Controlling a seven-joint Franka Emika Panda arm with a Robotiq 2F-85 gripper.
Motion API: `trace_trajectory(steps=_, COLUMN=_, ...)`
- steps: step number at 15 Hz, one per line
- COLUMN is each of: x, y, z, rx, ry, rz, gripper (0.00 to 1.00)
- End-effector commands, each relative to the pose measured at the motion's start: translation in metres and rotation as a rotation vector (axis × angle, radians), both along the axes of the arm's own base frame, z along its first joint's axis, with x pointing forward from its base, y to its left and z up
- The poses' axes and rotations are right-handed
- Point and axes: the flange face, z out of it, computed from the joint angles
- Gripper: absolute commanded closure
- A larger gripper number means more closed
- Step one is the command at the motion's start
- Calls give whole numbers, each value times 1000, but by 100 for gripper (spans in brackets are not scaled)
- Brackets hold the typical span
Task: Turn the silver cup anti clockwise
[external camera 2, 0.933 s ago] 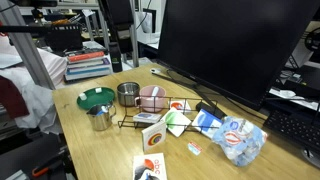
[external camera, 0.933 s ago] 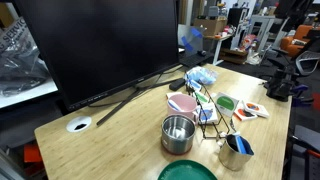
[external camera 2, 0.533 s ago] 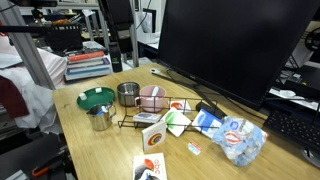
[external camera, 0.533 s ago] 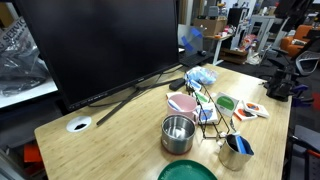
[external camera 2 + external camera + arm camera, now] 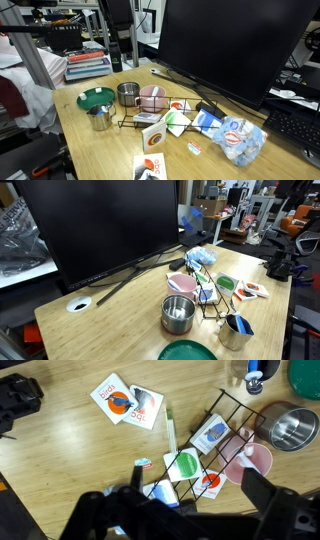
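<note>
By the edge of the worktop (image 5: 110, 315), the cup (image 5: 237, 330) looks light, stiff, slippery; grasp across its rim. The gripper (image 5: 192, 495) gapes empty.

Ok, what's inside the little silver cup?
A blue piece sticks up at the rim of the silver cup. The cup's wall hides the bottom, and it is too small here to tell whether anything lies deeper.
</note>
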Motion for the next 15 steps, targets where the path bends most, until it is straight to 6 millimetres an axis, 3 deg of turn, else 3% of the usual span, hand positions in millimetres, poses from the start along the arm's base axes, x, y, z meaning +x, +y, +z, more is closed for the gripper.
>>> trace_trajectory(steps=1, x=0, y=7, z=-5, rx=-7, ry=4, rz=49, gripper=0)
trace_trajectory(steps=9, x=4, y=53, z=-33, rx=-4, ry=-79, rz=93, gripper=0)
trace_trajectory(steps=15, x=6, y=54, z=-34, rx=-10, ry=-60, rz=104, gripper=0)
